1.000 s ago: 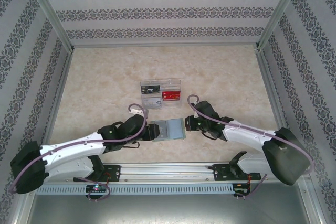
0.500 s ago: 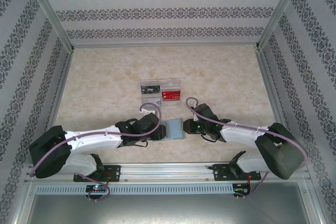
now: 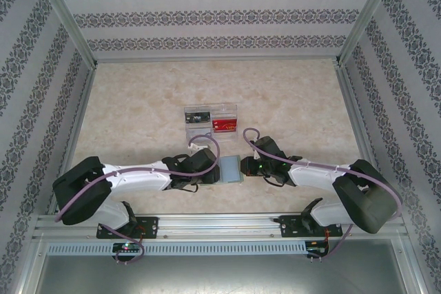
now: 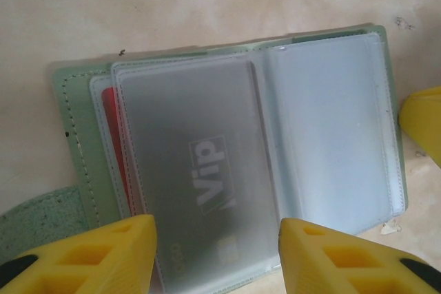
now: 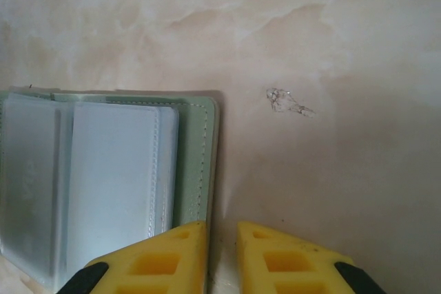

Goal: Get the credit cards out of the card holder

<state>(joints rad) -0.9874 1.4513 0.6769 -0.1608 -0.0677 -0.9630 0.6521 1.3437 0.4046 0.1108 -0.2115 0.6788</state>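
Note:
The grey-green card holder (image 3: 231, 169) lies open on the table between my two grippers. In the left wrist view its clear sleeves (image 4: 331, 135) are spread out. One sleeve holds a grey card marked VIP (image 4: 200, 170), and a red card edge (image 4: 111, 135) peeks out beneath it. My left gripper (image 4: 217, 253) is open, its yellow fingers straddling that sleeve's near end; from above it (image 3: 212, 172) covers the holder's left half. My right gripper (image 5: 222, 253) is almost shut, one finger resting on the holder's green right edge (image 5: 196, 156), with bare table in the narrow gap.
A clear divided tray (image 3: 210, 112) stands just behind the holder, with a red card (image 3: 224, 125) and a dark card (image 3: 197, 116) in it. Patterned walls enclose the marbled table (image 3: 289, 101). The right finger (image 4: 424, 125) shows at the holder's far side.
My left arm has swung right and forward, so its gripper now covers the holder's left half. The right gripper has stayed nearly in place against the holder's edge.

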